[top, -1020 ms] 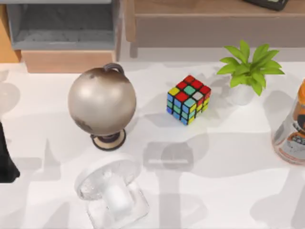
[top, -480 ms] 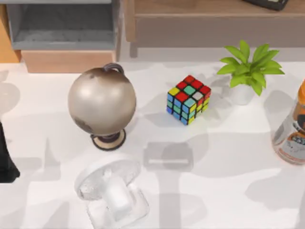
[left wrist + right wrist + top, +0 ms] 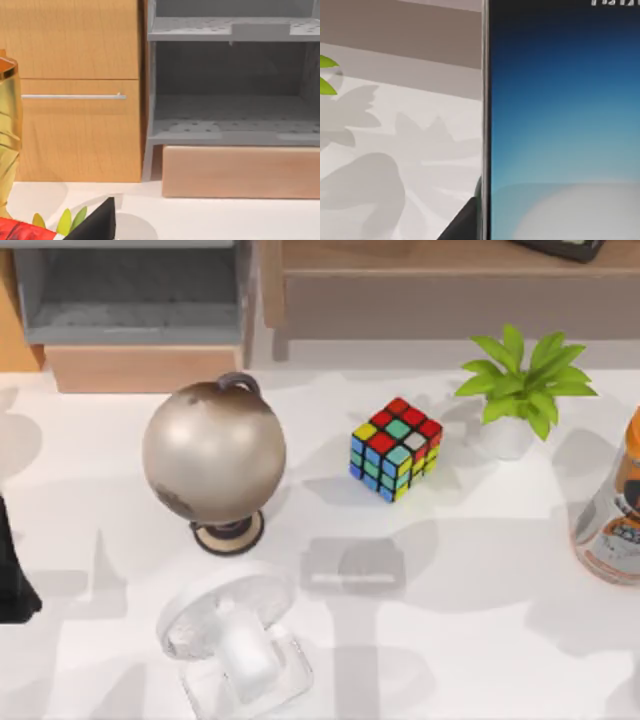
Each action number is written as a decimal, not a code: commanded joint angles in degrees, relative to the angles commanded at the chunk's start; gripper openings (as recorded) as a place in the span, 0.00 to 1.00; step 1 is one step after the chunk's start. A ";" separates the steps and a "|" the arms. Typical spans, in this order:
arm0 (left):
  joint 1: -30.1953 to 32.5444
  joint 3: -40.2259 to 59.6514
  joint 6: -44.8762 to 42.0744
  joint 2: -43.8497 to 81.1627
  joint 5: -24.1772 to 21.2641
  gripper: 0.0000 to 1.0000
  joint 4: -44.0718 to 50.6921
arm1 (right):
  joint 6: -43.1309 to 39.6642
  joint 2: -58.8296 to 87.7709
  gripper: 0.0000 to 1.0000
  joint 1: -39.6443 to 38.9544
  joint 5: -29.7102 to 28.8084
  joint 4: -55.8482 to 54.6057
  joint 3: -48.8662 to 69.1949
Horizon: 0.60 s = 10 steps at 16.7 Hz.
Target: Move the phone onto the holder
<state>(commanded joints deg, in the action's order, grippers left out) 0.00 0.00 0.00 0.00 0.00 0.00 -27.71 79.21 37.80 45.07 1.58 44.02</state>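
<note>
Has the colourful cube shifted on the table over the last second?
No. The cube sits in the same spot in the top view, with unchanged gaps to the globe and the potted plant.

Left arm [image 3: 12, 575] is a plain black shape at the table's left edge

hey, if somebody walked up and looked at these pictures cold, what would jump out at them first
Probably the big silvery globe on the table's left half, with the colourful cube to its right and a leafy potted plant further right. In the right wrist view, the phone looms close, its blue screen glowing.
</note>
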 joint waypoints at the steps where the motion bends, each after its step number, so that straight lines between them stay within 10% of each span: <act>1: 0.00 0.00 0.00 0.00 0.00 1.00 0.00 | 0.00 0.00 0.00 0.00 0.00 0.00 0.00; 10: 0.00 0.00 0.00 0.00 0.00 1.00 0.00 | 0.00 0.00 0.68 0.00 0.00 0.00 0.00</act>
<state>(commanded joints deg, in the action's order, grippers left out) 0.00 0.00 0.00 0.00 0.00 0.00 -27.71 79.21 37.80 45.07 1.58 44.02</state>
